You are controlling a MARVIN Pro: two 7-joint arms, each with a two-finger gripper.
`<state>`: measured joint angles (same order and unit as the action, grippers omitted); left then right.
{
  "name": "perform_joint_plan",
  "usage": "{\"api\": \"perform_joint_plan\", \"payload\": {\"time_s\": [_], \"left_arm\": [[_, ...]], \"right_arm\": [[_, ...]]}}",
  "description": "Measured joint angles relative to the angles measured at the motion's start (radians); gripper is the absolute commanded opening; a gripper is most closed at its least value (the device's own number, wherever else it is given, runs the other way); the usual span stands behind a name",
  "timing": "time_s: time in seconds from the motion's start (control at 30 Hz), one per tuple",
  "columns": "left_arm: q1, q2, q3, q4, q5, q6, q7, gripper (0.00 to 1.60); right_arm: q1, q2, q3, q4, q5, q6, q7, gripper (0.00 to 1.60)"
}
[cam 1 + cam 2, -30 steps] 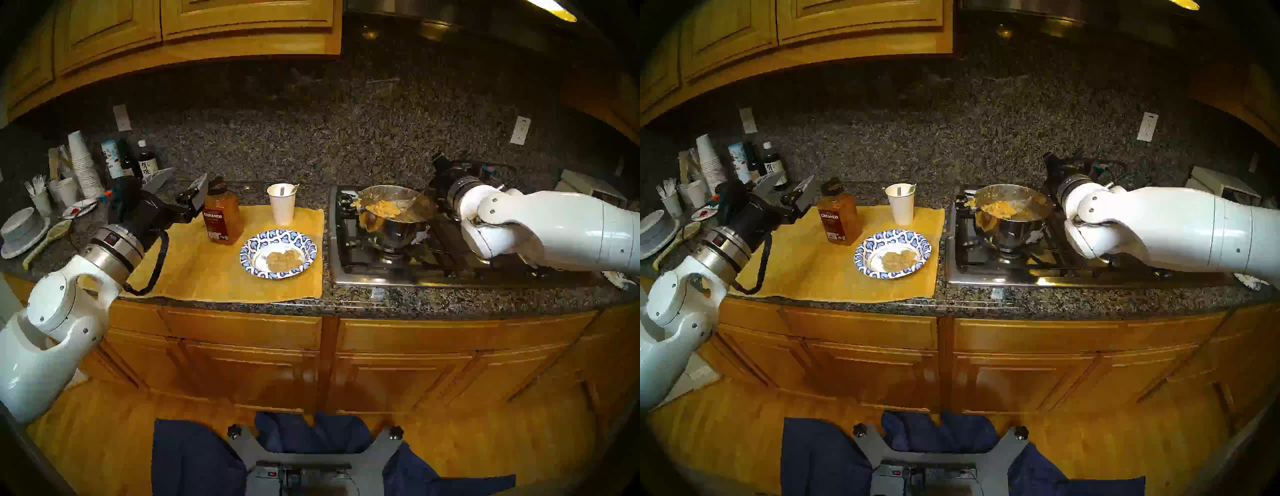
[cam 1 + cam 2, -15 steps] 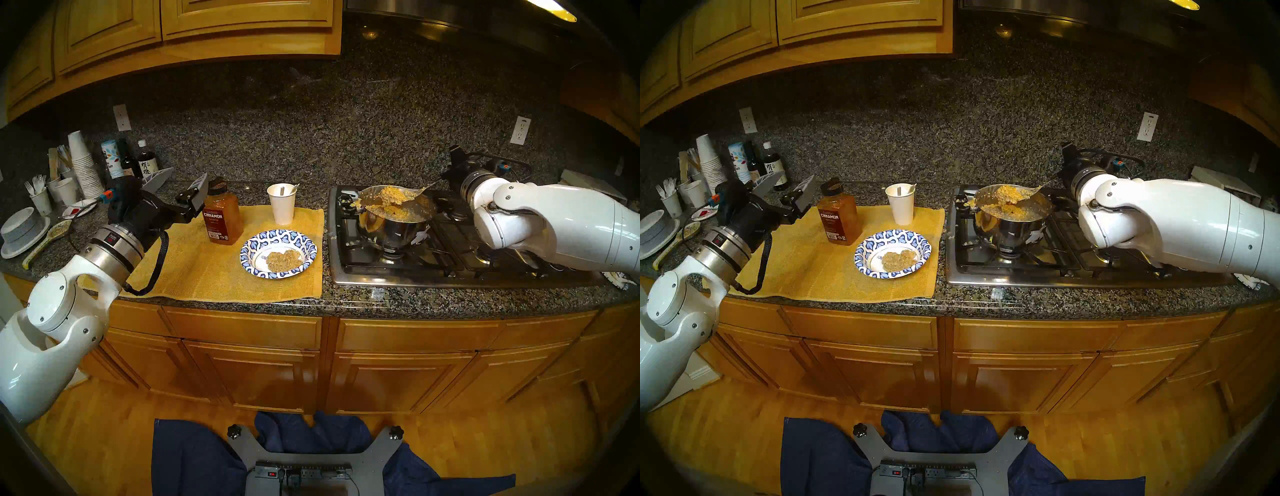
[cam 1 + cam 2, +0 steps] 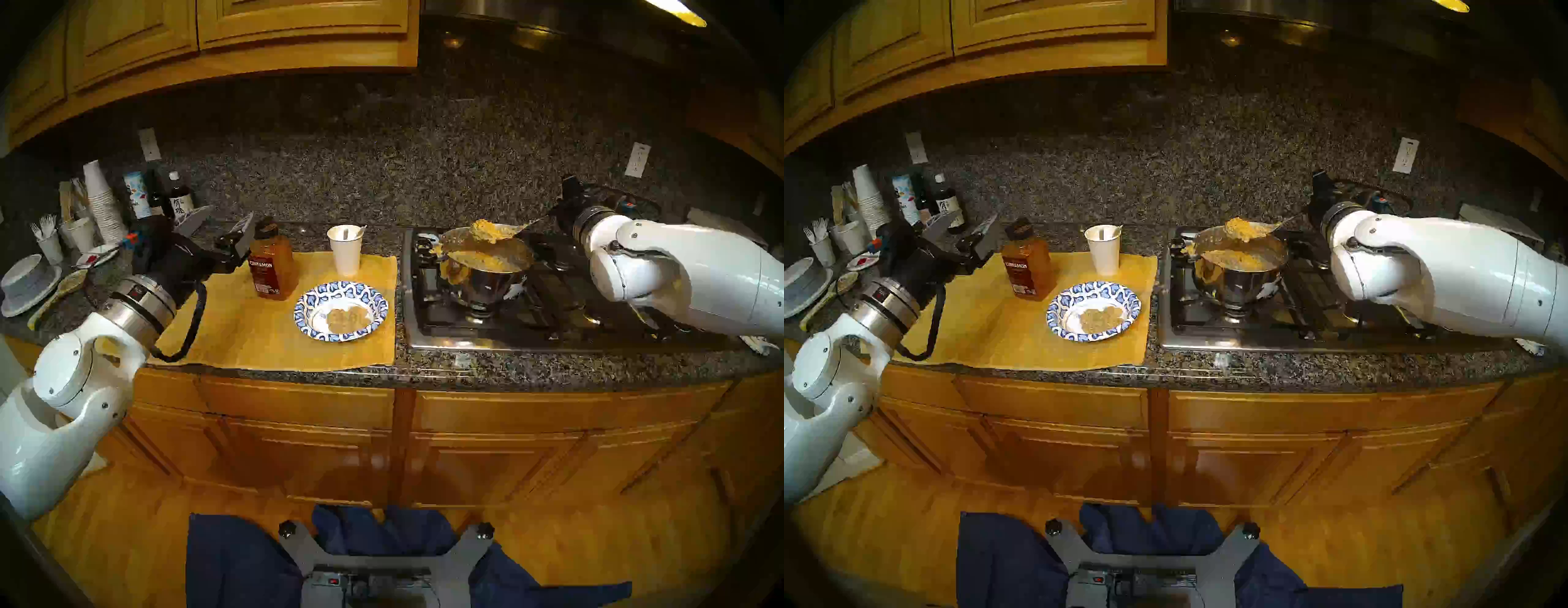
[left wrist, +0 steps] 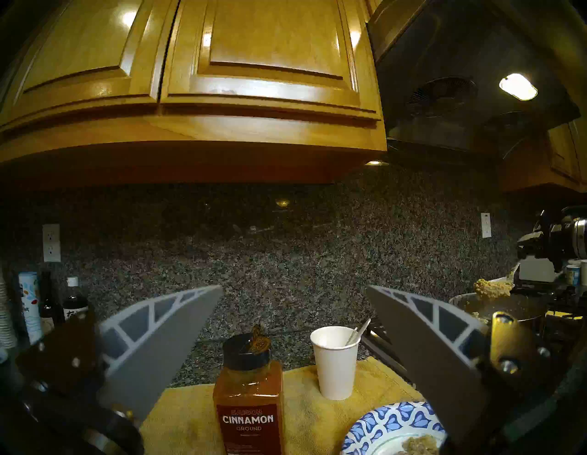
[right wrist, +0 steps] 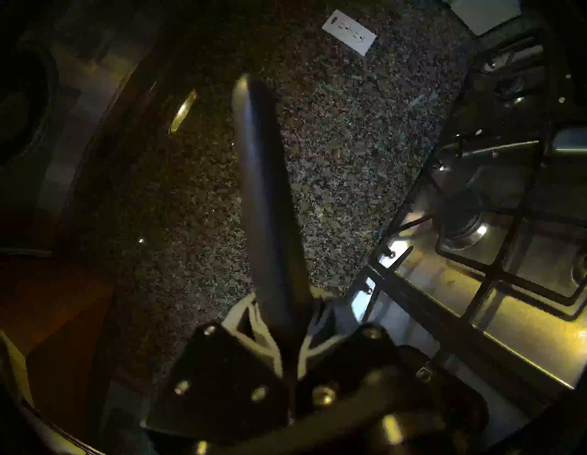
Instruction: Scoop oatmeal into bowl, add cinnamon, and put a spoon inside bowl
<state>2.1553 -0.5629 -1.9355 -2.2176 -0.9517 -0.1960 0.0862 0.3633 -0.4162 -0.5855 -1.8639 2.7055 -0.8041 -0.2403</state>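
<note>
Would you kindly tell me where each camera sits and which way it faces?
Head pair: high, looking down at countertop; both arms show.
Left wrist: low, level, facing cinnamon between open left gripper.
Right wrist: tilted toward backsplash; right gripper clamps serving spoon.
Shared: bowl in head and left wrist views.

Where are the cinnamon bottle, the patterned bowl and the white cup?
cinnamon bottle (image 4: 248, 419): left wrist view, on its label.
patterned bowl (image 3: 339, 289): head left view, on its far rim.
white cup (image 3: 346, 254): head left view, on its side wall.
</note>
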Motion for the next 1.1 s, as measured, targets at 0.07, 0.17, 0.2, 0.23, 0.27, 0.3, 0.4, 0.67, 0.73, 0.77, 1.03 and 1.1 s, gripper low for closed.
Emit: {"api": "perform_joint_plan", "payload": {"time_s": [0.07, 0.17, 0.2, 0.23, 0.27, 0.3, 0.4, 0.67, 0.73, 0.77, 1.03, 1.1], "left_arm": [[0.000, 0.000, 0.000, 0.000, 0.000, 0.000, 0.000, 1.60], [0.000, 0.000, 0.000, 0.000, 0.000, 0.000, 0.000, 1.60], [0.000, 0.000, 0.000, 0.000, 0.000, 0.000, 0.000, 1.60], [0.000, 0.000, 0.000, 0.000, 0.000, 0.000, 0.000, 1.60], [0.000, 0.000, 0.000, 0.000, 0.000, 0.000, 0.000, 1.60], [0.000, 0.000, 0.000, 0.000, 0.000, 0.000, 0.000, 1.60], [0.000, 0.000, 0.000, 0.000, 0.000, 0.000, 0.000, 1.60], [0.000, 0.000, 0.000, 0.000, 0.000, 0.000, 0.000, 1.60], [0.000, 0.000, 0.000, 0.000, 0.000, 0.000, 0.000, 1.60], [0.000, 0.000, 0.000, 0.000, 0.000, 0.000, 0.000, 1.60], [0.000, 0.000, 0.000, 0.000, 0.000, 0.000, 0.000, 1.60], [0.000, 0.000, 0.000, 0.000, 0.000, 0.000, 0.000, 1.60]], "right_arm": [[0.002, 0.002, 0.002, -0.002, 0.000, 0.008, 0.003, 0.00], [0.006, 0.002, 0.006, -0.003, 0.000, 0.023, 0.005, 0.00], [0.007, 0.002, 0.007, -0.003, 0.000, 0.026, 0.006, 0.00], [0.007, 0.002, 0.007, -0.002, 0.000, 0.028, 0.006, 0.00], [0.008, 0.002, 0.007, -0.001, 0.000, 0.030, 0.006, 0.00], [0.009, 0.002, 0.008, 0.001, 0.000, 0.036, 0.006, 0.00], [0.011, 0.002, 0.009, 0.006, 0.000, 0.045, 0.006, 0.00], [0.016, 0.004, 0.010, 0.015, 0.000, 0.065, 0.006, 0.00], [0.017, 0.004, 0.010, 0.015, 0.000, 0.067, 0.006, 0.00], [0.017, 0.005, 0.010, 0.015, -0.001, 0.068, 0.006, 0.00], [0.019, 0.013, 0.008, 0.014, -0.001, 0.064, 0.005, 0.00], [0.020, 0.014, 0.008, 0.012, -0.002, 0.064, 0.005, 0.00]]}}
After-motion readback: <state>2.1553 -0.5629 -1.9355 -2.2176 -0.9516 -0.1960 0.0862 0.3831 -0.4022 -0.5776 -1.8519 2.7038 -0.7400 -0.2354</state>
